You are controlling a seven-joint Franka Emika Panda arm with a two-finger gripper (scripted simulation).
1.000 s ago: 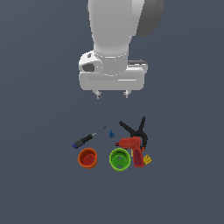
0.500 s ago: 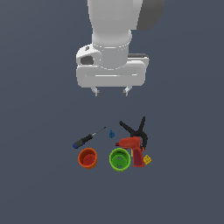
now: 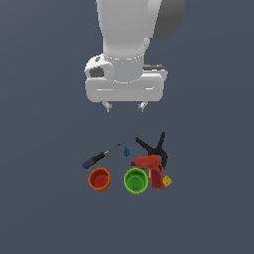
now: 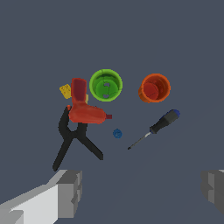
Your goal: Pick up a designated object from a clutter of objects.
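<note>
The designated object, a slim screwdriver point(image 3: 100, 157) point(image 4: 156, 127) with a dark blue and black handle and a thin grey shaft, lies flat at the exterior view's left of the clutter. Around it are an orange cup point(image 3: 99, 179) point(image 4: 153, 88), a green cup point(image 3: 135, 180) point(image 4: 106, 85), a red toy drill point(image 3: 152, 169) point(image 4: 82, 106), a black clamp point(image 3: 156, 146) point(image 4: 73, 140), a tiny blue piece point(image 3: 126, 151) point(image 4: 117, 133) and a small yellow piece point(image 3: 167, 181) point(image 4: 65, 91). My gripper point(image 3: 124, 106) point(image 4: 140, 194) hangs open well above the clutter, holding nothing.
All objects rest on a plain dark grey surface point(image 3: 44, 208). The cups stand upright side by side, and the drill lies against the clamp.
The arm has shifted a little toward the exterior view's left and slightly lower. The objects have not moved.
</note>
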